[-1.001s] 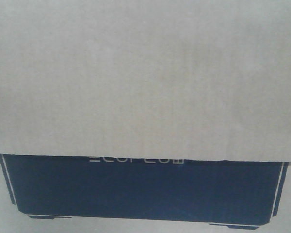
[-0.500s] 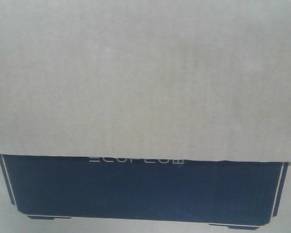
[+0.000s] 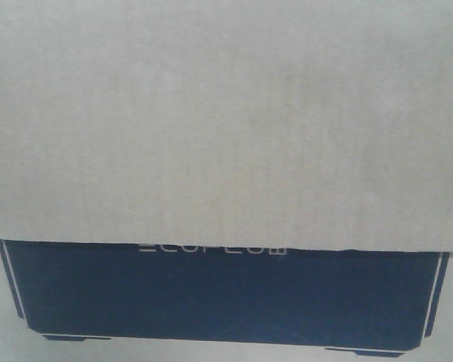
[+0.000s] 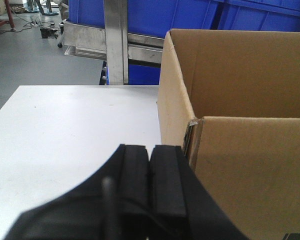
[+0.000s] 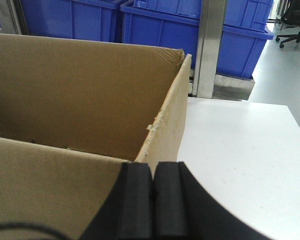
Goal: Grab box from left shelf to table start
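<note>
A smooth white tabletop (image 4: 65,135) spreads across the foreground. Beyond its far edge stand large blue plastic bins (image 5: 155,27) behind upright silver metal posts (image 5: 210,47), on a grey concrete floor (image 4: 35,62). A black wheeled office chair (image 5: 296,22) stands far off at the right.

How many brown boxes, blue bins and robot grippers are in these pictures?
Cardboard box: 1
Blue plastic bins: 4 seen in the right wrist view, counting stacked ones; any others are cut off.
Grippers: 2, left and right, both shut.
Total: 7
</note>
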Controlling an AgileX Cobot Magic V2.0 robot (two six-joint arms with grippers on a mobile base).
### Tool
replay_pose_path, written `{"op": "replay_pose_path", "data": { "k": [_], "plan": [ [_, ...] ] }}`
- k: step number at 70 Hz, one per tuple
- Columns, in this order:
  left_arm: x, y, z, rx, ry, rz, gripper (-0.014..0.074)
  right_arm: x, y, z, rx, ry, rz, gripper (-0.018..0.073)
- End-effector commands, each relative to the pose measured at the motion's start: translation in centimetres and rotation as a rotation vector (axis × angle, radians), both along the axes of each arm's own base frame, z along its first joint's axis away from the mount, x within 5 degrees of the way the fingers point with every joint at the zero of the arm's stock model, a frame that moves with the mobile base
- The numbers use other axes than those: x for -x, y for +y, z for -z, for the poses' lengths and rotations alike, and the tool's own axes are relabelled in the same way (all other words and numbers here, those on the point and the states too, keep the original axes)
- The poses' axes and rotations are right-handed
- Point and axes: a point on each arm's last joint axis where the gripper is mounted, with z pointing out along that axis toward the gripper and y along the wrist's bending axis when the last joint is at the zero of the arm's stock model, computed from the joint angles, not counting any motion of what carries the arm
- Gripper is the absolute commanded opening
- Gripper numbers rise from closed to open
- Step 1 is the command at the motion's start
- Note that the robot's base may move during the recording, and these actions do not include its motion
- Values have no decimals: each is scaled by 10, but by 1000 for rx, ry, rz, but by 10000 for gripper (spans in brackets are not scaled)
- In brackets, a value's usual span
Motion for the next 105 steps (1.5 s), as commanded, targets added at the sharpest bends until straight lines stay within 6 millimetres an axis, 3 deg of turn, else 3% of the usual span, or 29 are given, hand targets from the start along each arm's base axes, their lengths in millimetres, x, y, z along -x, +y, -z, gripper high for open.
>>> {"op": "replay_pose_path", "data": {
  "k": [1,24,46,105],
  "plan": [
    [-2,-1,-10,21,-83,12,-99,2,-1,-13,-6,-95,15,57],
    [-17,-4,25,26,-141,-86,-99,2,-1,-13,-6,-95,15,57],
    [-45,-10,98,38,-205,-68,-99,2,-1,-13,-6,-95,15,57],
    [-45,-10,98,50,-204,-74,-99,2,-1,-13,-6,-94,15,57]
  ]
}}
